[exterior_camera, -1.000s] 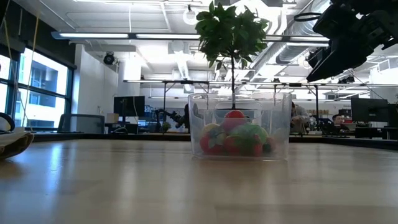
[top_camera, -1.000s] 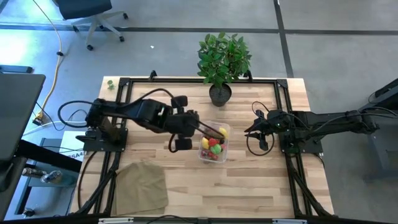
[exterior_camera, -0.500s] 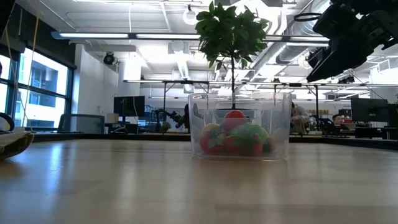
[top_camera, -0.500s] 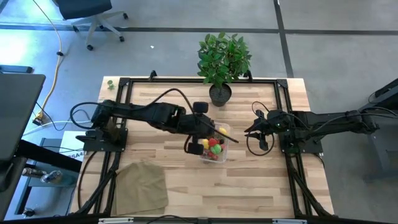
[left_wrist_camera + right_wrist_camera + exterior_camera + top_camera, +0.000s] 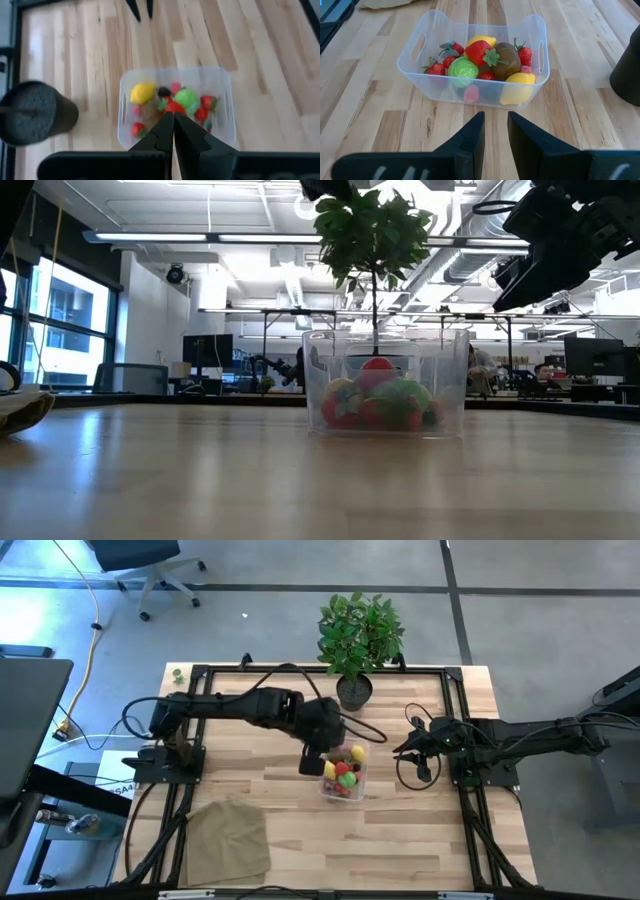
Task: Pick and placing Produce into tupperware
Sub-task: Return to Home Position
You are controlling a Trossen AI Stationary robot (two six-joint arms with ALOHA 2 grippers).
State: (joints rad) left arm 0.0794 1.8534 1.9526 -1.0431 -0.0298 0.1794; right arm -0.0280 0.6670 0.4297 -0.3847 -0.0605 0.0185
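The tupperware (image 5: 346, 776), clear and lidless, stands on the wooden table near its middle. It holds the produce (image 5: 481, 59): red strawberries, yellow lemons, a green piece and a brown one. My left gripper (image 5: 173, 118) hangs shut above the tupperware (image 5: 125, 130), fingers slanting down, with nothing seen between them. In the low view the tupperware (image 5: 385, 385) shows no finger inside it. My right gripper (image 5: 494, 131) waits to the right of the tupperware (image 5: 539, 45), open, with nothing in its narrow gap.
A potted plant (image 5: 357, 640) in a dark pot (image 5: 35, 112) stands just beyond the tupperware at the far edge. A tan cloth (image 5: 228, 840) lies at the near left. A black frame (image 5: 455, 675) rims the table.
My left gripper has swung toward the table's right until it is over the tupperware. It has tipped its fingers further downward and stayed shut. The tupperware and the produce have not moved.
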